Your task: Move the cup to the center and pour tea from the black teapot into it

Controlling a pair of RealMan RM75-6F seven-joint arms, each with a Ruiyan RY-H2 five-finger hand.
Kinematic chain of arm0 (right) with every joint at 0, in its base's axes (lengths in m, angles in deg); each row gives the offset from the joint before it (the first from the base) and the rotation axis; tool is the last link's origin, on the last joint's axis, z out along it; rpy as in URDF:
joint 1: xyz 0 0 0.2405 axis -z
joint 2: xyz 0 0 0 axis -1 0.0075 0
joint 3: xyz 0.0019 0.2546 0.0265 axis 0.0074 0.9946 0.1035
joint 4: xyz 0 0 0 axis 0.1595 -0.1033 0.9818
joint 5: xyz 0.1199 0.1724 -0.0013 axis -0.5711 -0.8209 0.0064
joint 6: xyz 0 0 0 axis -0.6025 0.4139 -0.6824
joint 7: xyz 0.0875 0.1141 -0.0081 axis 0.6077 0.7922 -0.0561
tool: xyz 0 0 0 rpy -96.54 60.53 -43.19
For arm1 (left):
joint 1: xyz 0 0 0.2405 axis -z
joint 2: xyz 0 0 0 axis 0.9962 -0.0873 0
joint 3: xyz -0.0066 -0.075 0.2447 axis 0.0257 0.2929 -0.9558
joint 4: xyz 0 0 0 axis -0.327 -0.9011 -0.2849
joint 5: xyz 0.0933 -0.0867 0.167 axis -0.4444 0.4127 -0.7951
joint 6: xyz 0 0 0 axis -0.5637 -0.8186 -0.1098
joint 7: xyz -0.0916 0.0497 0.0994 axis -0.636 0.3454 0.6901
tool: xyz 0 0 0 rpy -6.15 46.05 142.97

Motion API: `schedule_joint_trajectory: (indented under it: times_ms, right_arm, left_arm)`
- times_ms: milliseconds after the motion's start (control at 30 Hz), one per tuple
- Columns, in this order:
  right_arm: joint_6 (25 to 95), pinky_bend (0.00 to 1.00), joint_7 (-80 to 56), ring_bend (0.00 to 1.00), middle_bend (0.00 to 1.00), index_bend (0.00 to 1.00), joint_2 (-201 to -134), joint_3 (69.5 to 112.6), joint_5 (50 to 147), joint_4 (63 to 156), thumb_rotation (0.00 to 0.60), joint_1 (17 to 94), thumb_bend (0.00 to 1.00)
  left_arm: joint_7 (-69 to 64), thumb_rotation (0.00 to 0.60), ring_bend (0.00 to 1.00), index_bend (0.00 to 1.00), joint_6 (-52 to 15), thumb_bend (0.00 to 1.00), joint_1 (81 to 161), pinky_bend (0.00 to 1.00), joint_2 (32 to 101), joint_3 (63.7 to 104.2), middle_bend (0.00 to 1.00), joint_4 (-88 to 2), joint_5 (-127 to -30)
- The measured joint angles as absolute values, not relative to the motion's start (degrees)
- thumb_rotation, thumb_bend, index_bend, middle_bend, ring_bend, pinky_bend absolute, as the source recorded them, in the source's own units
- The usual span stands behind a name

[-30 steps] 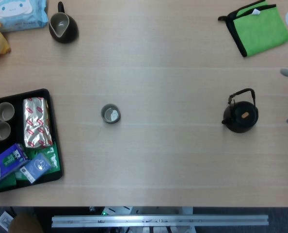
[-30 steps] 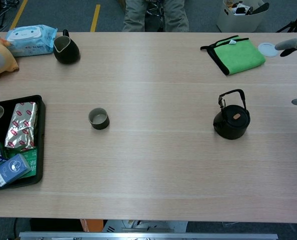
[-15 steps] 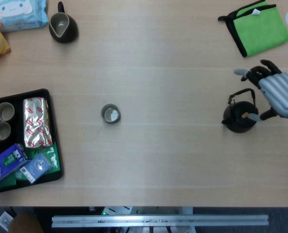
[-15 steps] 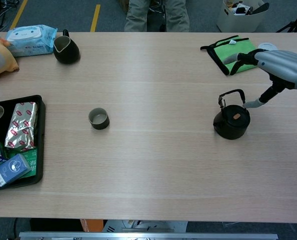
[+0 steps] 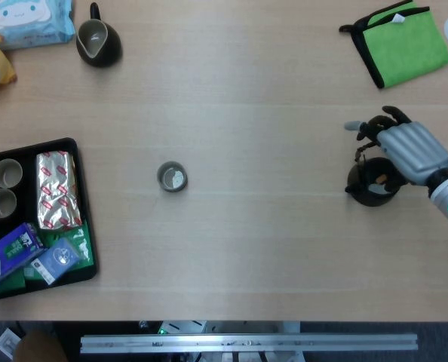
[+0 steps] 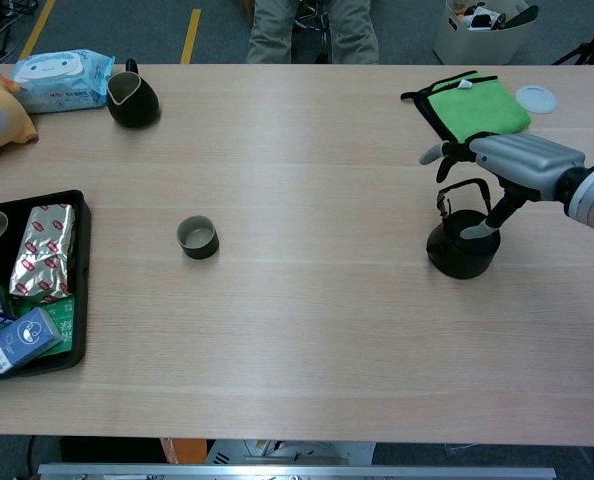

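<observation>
Chest view: black teapot (image 6: 460,252) directly beneath robot hand (image 6: 507,160).

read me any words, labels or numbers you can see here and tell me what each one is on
Nothing reads clearly.
Blue box in the tray: white characters, too blurred to read.
Foil packet: small red labels, too small to read.
Wipes pack: a cartoon face, with no legible words.
Teapot, cup, green cloth: no text visible.

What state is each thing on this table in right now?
Cup: upright, standing alone, untouched.
Black teapot: upright on the table, handle raised.
Right hand: fingers spread over the teapot handle, not gripping.
Green cloth: folded, lying flat.
Dark pitcher: upright.
</observation>
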State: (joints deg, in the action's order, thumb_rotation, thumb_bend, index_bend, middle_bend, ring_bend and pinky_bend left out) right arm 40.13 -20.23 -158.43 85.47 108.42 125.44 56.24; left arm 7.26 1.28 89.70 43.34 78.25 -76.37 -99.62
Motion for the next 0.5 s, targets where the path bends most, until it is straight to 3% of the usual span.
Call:
schedule_joint_trajectory:
  times_ms: [500]
  right_arm:
    - [41.1,0.0,-20.8,0.38,0.37,0.17,-158.0,84.1,107.5,127.3,0.6,55.8,0.0]
  left_arm:
    - [6.0,0.6,0.15,0.14,1.2,0.27,89.6,0.08,43.4,78.2,0.19,-75.4,-99.8]
